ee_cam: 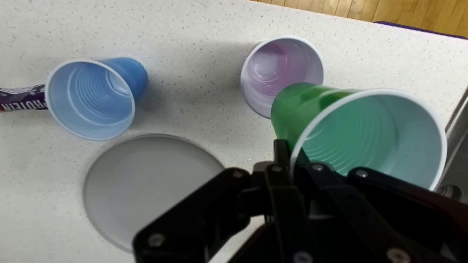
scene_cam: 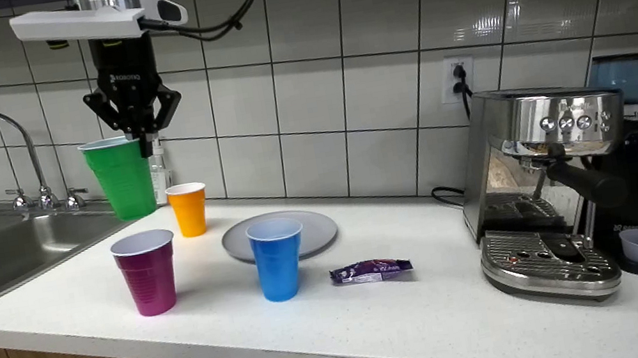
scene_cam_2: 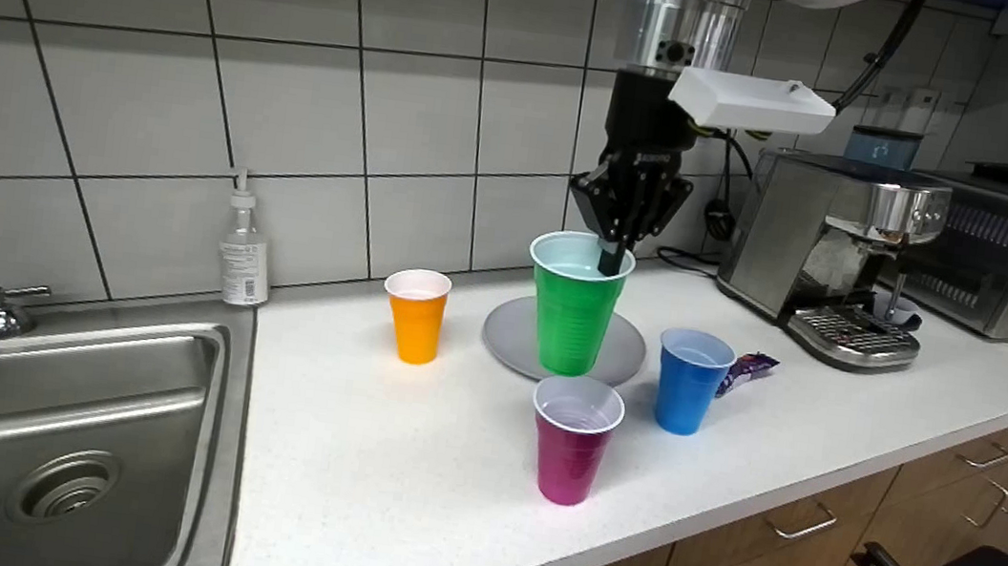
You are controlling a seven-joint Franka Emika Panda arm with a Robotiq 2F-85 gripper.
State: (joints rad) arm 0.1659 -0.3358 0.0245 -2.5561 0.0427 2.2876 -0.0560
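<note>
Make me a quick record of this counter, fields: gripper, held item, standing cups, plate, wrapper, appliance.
Gripper: shut on the rim of the green cup
Held item: green cup, above the counter, mouth up
Standing cups: magenta cup, blue cup, orange cup, all upright
Plate: gray, lying flat
Wrapper: purple, marked PROTEIN, near the blue cup
Appliance: espresso machine on the counter

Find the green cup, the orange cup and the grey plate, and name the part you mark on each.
Green cup (scene_cam: 121,181), in an exterior view: middle of its outer side.
Orange cup (scene_cam_2: 416,325), in an exterior view: outer side, below the rim.
Grey plate (ee_cam: 144,184), in the wrist view: bare upper face.
</note>
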